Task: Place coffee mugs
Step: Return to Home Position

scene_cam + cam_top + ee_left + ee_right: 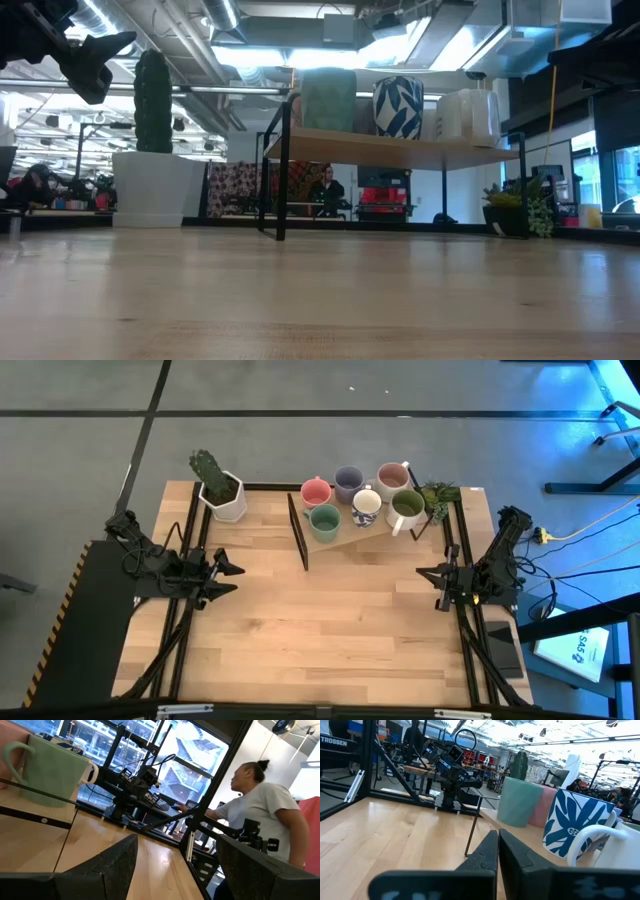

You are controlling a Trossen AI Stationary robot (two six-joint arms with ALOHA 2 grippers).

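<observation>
Six mugs (325,518) on shelf (350,538): job seemingly done. My left claw (232,577): wide open, empty, parked clear. Right claw (424,572): closed, empty.

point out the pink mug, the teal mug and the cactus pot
pink mug (316,491), high view, open top
teal mug (325,518), high view, open top
cactus pot (231,510), high view, white side wall

Your left arm (160,565) and right arm (495,560) are matte black, jointed, with black cables (530,575) alongside; the left gripper (176,839) has dark wedge-shaped fingers (107,865).
</observation>
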